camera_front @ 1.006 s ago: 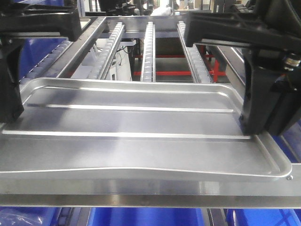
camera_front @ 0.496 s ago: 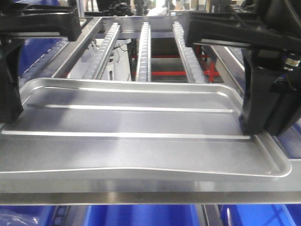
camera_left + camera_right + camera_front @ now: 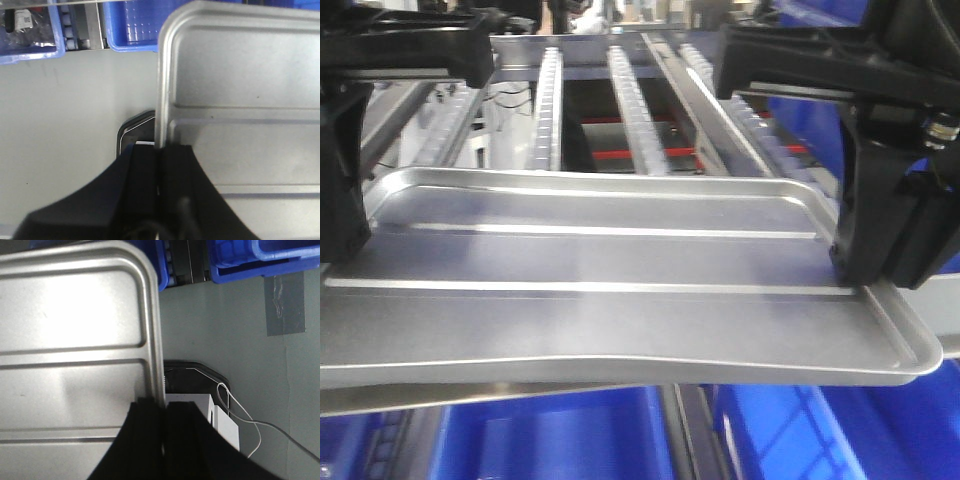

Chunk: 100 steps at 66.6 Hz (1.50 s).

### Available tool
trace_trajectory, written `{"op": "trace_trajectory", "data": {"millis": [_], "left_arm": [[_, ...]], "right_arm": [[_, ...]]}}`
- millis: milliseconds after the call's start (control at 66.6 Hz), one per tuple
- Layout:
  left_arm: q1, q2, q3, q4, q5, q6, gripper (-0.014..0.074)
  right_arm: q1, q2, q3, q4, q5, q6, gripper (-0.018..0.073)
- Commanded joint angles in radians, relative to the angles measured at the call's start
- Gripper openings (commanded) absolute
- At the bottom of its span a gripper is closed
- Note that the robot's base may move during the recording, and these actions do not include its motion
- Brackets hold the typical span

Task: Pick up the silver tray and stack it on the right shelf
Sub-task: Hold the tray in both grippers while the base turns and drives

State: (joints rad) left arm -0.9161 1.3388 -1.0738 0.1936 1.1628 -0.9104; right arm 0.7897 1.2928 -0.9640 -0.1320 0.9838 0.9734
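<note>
The silver tray (image 3: 610,290) hangs level in front of me, held by its two short ends. My left gripper (image 3: 342,235) is shut on the left rim, and my right gripper (image 3: 862,272) is shut on the right rim. From the left wrist, the tray (image 3: 240,90) fills the right side, with the left gripper (image 3: 161,152) pinching its rim. The right wrist view shows the tray (image 3: 75,325) on the left and the right gripper (image 3: 164,407) clamped on its edge. Behind the tray stands a shelf (image 3: 625,110), its white roller lanes running away from me.
Blue bins (image 3: 570,440) sit below the tray's near edge, and more blue (image 3: 920,90) shows at the right. Blue bins (image 3: 135,25) and grey floor (image 3: 65,125) lie under the left wrist. A white box (image 3: 220,422) with a cable lies on the floor under the right wrist.
The shelf's lanes have slid left and now slant in the view. The steel front bar under the tray's near edge now slants, and blue bins show there. Both grips are unchanged.
</note>
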Motion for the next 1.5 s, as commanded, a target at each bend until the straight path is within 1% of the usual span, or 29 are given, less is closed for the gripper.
{"op": "trace_trajectory", "data": {"millis": [0,210,556,691,781,961,1246,1487], "left_arm": [[-0.008,-0.032,-0.027,-0.014,-0.012,0.008,-0.01],[-0.008,-0.032,-0.027,-0.017,-0.009,0.008,-0.01],[-0.008,-0.032,-0.027,-0.044,0.063,0.008,-0.01],[-0.008,-0.032,-0.027,-0.044,0.065,0.008,-0.01],[-0.008,-0.032,-0.027,-0.012,0.054,0.008,-0.01],[-0.008,-0.032,-0.027,0.018,0.007,0.008,-0.01],[-0.008,-0.032,-0.027,0.02,-0.089,0.008,-0.01],[-0.008,-0.032,-0.027,0.02,-0.092,0.008,-0.01]], "right_arm": [[0.002,-0.031,-0.03,-0.007,-0.054,0.007,0.0049],[0.002,-0.031,-0.03,-0.007,-0.054,0.007,0.0049],[0.002,-0.031,-0.03,-0.007,-0.054,0.007,0.0049],[0.002,-0.031,-0.03,-0.007,-0.054,0.007,0.0049],[0.002,-0.031,-0.03,-0.007,-0.054,0.007,0.0049],[0.002,-0.031,-0.03,-0.007,-0.053,0.007,0.0049],[0.002,-0.031,-0.03,-0.007,-0.052,0.007,0.0049],[0.002,-0.031,-0.03,-0.007,-0.052,0.007,0.0049]]}}
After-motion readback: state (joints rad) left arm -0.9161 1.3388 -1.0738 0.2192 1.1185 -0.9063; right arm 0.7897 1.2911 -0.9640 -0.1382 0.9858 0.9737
